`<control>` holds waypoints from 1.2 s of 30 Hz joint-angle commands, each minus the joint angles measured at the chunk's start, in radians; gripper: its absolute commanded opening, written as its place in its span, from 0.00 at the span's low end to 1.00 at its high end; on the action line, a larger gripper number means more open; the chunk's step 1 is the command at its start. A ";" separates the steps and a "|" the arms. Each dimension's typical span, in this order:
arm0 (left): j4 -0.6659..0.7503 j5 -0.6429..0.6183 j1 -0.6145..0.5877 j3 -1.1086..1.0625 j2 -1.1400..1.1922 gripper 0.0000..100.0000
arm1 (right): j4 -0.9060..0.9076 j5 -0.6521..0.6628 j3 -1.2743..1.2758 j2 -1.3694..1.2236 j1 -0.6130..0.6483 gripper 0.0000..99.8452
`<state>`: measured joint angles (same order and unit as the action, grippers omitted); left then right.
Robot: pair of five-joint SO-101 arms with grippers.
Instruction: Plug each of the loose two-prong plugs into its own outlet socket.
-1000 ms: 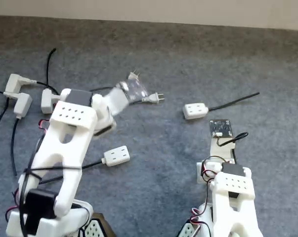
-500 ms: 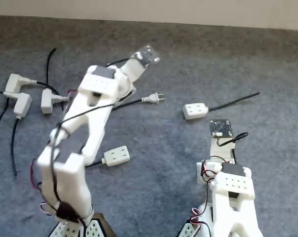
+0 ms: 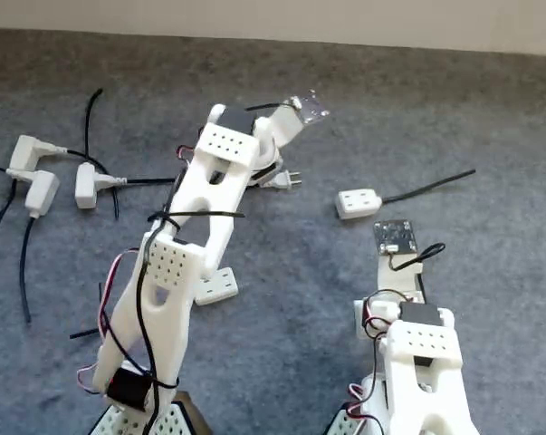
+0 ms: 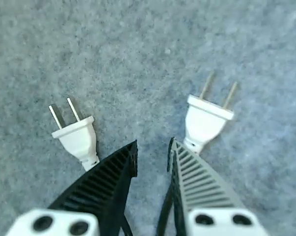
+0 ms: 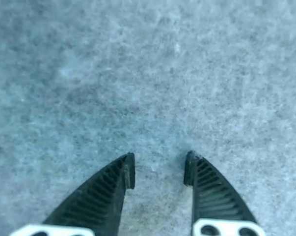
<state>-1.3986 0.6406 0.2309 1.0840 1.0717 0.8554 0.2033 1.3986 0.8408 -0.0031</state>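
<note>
Right arm (image 3: 422, 349) sits at the near edge of the grey-carpeted desk (image 3: 490, 118), right side. Right end effector (image 5: 157, 169): fingers apart, nothing between them, bare carpet under it.

Left arm (image 3: 200, 217) is stretched from the near-left corner diagonally toward the far middle. Near socket (image 3: 220, 288) lies flat on the carpet, partly tucked under that arm's mid link.

Far socket (image 3: 357, 203) is further out and to the right, just beyond the right arm's wrist board and well apart from near socket. Its black cable (image 3: 431, 186) runs off to the right.

Exposed plug (image 3: 286, 180) lies flat just beside the left arm's wrist, between it and far socket. Prongs point toward far socket's side. Not inserted.

Off to the left at about the same depth is a white cluster (image 3: 42, 190) of three corded blocks, close together, well apart from both sockets.

Left end effector (image 3: 302, 108) is beside exposed plug, at its cord end. In its wrist view the fingers (image 4: 113, 182) are slightly apart, gap narrow, gripping nothing. Plug A (image 4: 75, 138) and plug B (image 4: 205, 118) lie flat on the carpet, one on either side of the fingertips. Their prongs point away from the end effector, and they are apart from each other.

Plug B's cord end meets the pale finger's tip; can't tell if they touch. Plug A's cord end is just beside the black finger. Neither is in a socket. Can't tell which of them is exposed plug.
</note>
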 commanded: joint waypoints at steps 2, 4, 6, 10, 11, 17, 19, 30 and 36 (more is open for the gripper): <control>-0.121 -0.006 0.007 0.240 0.110 0.14 | -0.010 0.009 0.002 0.001 0.021 0.16; -0.175 -0.008 0.007 0.326 0.130 0.14 | -0.012 0.009 0.002 0.001 0.022 0.16; -0.249 -0.014 0.008 0.417 0.131 0.14 | -0.012 0.009 0.002 0.001 0.022 0.16; -0.374 -0.068 0.021 0.559 0.131 0.23 | -0.012 0.009 0.002 0.001 0.022 0.16; -0.374 -0.068 0.022 0.559 0.131 0.25 | -0.012 0.009 0.002 0.001 0.022 0.16; -0.374 -0.066 0.039 0.450 0.131 0.24 | -0.015 0.009 0.002 0.001 0.022 0.16; -0.374 -0.061 0.050 0.412 0.137 0.24 | -0.015 0.009 0.002 0.001 0.022 0.16; -0.170 -0.061 0.025 0.203 0.139 0.19 | -0.012 0.009 0.002 0.001 0.022 0.16; -0.186 -0.060 0.016 0.203 0.131 0.01 | -0.012 0.009 0.001 0.001 0.022 0.16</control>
<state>-1.6118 0.5762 0.2723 1.2881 1.2206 0.8539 0.2033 1.3986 0.8408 0.0000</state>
